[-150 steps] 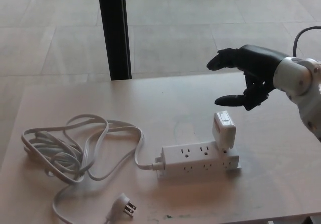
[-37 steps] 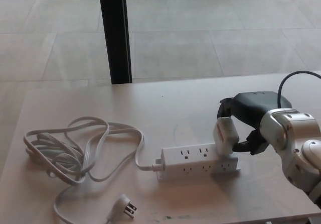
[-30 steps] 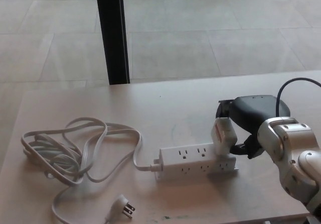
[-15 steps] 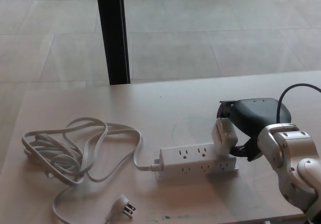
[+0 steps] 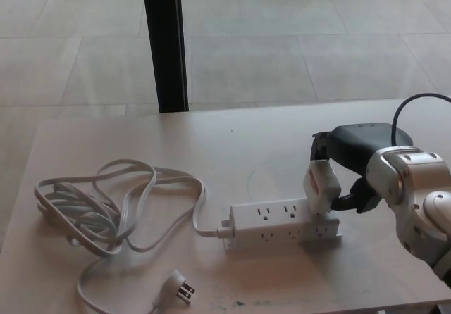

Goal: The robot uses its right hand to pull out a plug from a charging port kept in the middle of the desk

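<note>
A white power strip (image 5: 276, 224) lies in the middle of the desk (image 5: 261, 152). A white block-shaped plug (image 5: 321, 186) stands tilted in its right end. My right hand (image 5: 354, 160) comes in from the right and is shut on the plug, with one black finger over its top and the others behind its lower right side. The plug's underside still meets the strip. My left hand does not show.
The strip's white cord (image 5: 106, 208) lies coiled on the left of the desk and ends in a loose pronged plug (image 5: 176, 286) near the front edge. A black post (image 5: 163, 43) stands behind the desk on a tiled floor.
Five seconds ago my right hand hung open above the plug; it has come down and closed around it. Over the last second the camera has shifted slightly and my right wrist has risen a little.
</note>
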